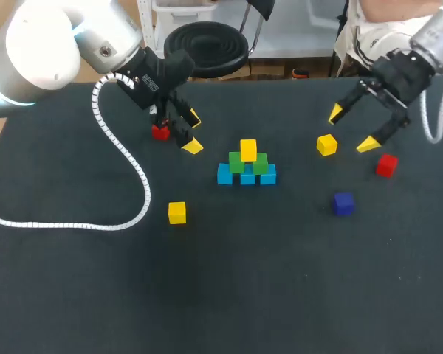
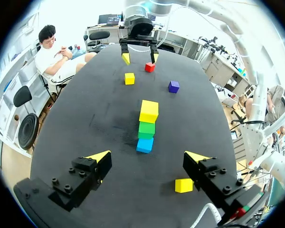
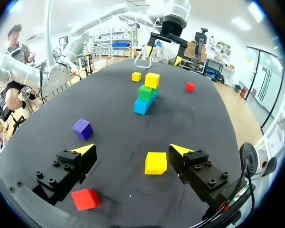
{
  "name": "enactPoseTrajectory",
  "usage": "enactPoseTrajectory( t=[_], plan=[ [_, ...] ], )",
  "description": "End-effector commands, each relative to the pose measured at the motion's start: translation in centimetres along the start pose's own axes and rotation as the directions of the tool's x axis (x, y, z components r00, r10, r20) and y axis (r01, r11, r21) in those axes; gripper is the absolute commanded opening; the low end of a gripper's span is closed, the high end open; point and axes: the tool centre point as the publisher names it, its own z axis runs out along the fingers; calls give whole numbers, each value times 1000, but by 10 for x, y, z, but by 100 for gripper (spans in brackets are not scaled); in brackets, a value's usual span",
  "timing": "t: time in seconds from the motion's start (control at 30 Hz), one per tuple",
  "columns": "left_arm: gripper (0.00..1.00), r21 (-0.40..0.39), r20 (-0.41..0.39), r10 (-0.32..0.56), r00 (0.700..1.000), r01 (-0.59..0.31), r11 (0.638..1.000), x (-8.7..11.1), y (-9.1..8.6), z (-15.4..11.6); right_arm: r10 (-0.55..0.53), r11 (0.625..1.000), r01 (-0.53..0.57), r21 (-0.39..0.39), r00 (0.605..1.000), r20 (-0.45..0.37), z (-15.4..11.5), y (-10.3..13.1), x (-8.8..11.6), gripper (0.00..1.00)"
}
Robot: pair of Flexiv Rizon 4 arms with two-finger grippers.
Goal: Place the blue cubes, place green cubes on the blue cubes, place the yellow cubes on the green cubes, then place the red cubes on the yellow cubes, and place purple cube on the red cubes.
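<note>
- The stack (image 1: 247, 166) of small cubes stands on the dark table (image 1: 280, 310). It has a row of light blue cubes (image 1: 224, 175) at the bottom, green cubes (image 1: 236, 162) on them, and one yellow cube (image 1: 248, 150) on top.
- From that, the blue and green layers look done and the yellow layer is the step in hand. Red and purple are not yet begun.
- A second yellow cube (image 1: 326, 144) lies to the right of the stack, and a third yellow cube (image 1: 177, 212) lies to its left, nearer the robot.
- One red cube (image 1: 386, 165) sits further right of the stack than the second yellow cube. Another red cube (image 1: 160, 132) lies left of the stack on its far side.
- The purple cube (image 1: 343, 203) lies right of the stack, on its near side.
- The right gripper (image 1: 351, 128) hangs right of the stack by the second yellow cube, with its fingers spread wide and holding nothing. Its wrist view shows that cube ahead of it, in line with the gap between the fingers and touching neither.
- The left gripper (image 1: 193, 132) is left of the stack, just beside the other red cube, and is likewise wide and empty.
- The next move is probably for the right gripper to descend, centre on the second yellow cube and close. It should then lift well clear before setting the cube on the green cubes, where room beside the placed yellow cube looks tight.
</note>
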Motion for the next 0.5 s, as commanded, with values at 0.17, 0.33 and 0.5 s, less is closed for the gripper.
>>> enactPoseTrajectory(
  t=[0.17,0.33,0.5],
  plan=[
    [100,0,1,2,1000,-2,1000,1,0,0,43,999,-43,-26,999,5,11,-10,10,100],
    [100,0,1,2,1000,-2,1000,1,0,0,63,998,-63,-6,998,-10,11,-14,18,100],
    [100,0,1,2,1000,-2,1000,1,0,0,96,995,-96,12,995,-33,16,-17,22,100]
  ],
)
